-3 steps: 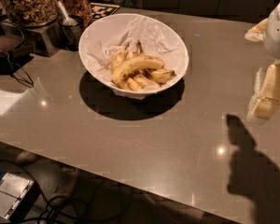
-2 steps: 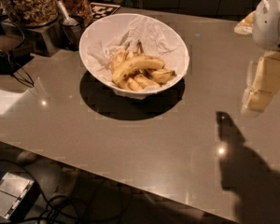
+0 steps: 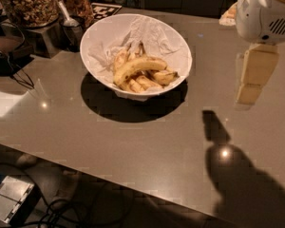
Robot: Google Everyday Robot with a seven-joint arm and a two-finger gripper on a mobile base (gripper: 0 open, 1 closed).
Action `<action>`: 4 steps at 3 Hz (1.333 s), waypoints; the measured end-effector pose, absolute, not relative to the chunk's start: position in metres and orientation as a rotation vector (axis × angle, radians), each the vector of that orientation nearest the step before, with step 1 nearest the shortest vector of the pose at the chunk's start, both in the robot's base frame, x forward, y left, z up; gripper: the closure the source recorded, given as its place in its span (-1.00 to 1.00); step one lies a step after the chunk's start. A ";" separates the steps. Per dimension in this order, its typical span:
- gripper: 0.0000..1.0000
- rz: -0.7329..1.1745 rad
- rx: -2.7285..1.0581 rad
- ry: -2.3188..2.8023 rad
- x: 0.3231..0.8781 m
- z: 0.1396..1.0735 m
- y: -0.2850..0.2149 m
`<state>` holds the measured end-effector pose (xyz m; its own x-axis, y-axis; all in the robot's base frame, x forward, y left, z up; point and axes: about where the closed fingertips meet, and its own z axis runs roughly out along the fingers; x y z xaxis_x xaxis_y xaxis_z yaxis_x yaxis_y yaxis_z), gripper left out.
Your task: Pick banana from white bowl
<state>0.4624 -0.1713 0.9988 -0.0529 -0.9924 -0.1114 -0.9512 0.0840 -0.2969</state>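
Banana point(image 3: 140, 65) lies atop the slimmer bananas point(image 3: 152, 80) inside the white bowl point(image 3: 99, 37), so nothing is picked yet. Your gripper point(image 3: 249, 91) hangs well right of the bowl, carrying no banana; it is fully open. Approach, grasp and lift remain.

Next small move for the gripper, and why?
Probably move the gripper left toward the white bowl. It hangs over the table well to the bowl's right, while the banana lies in the bowl on top of the slimmer bananas, untouched.
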 end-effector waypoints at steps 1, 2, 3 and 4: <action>-1.00 -0.197 -1.951 2.021 0.474 1.003 -0.158; -1.00 -0.237 -2.047 1.904 0.502 1.018 -0.123; -1.00 -0.290 -2.189 1.762 0.533 1.027 -0.078; -1.00 -0.304 -2.303 1.683 0.555 1.015 -0.047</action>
<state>0.5550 -0.0466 1.0154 0.3022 -0.9532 0.0086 -0.8961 -0.2871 -0.3385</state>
